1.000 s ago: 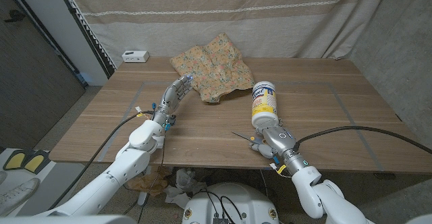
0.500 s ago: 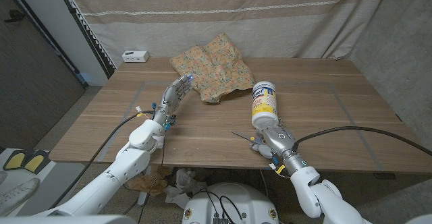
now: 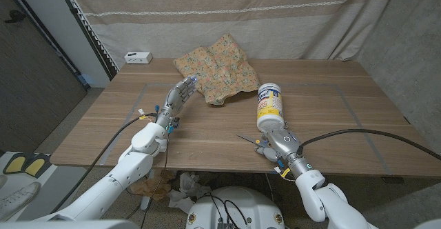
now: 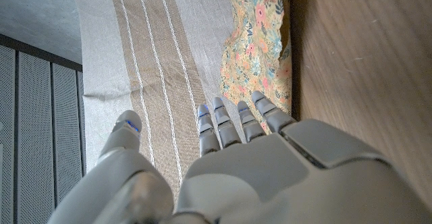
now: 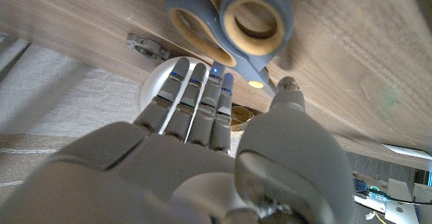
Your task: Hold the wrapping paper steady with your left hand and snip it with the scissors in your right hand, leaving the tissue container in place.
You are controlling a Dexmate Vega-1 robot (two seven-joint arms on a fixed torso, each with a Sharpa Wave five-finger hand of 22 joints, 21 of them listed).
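Presently, working from the left of the table across, the left hand (image 3: 180,95) hovers with fingers extended and lightly apart, holding nothing. Its fingertips (image 4: 229,119) reach the near corner of the wrapping paper (image 3: 215,71); whether they touch it cannot be told. The paper lies at about one o'clock from that hand, toward the table's far middle. It is a soft, crumpled sheet with a floral print on orange ground, rumpled rather than flat, its long axis running from eleven to five o'clock.

Further right, the tissue container (image 3: 270,106) lies on its side, a white cylinder with a yellow label, smooth and rigid, just beyond the right hand (image 3: 277,143).

At the near edge, the scissors (image 5: 233,21) lie on the wood with grey, tan-lined loops beside the right hand and blades pointing toward nine o'clock. That hand's fingers lie straight and close together; they appear to hold nothing. The paper lies at eleven o'clock from it, well apart, so the left hand is plainly nearer.
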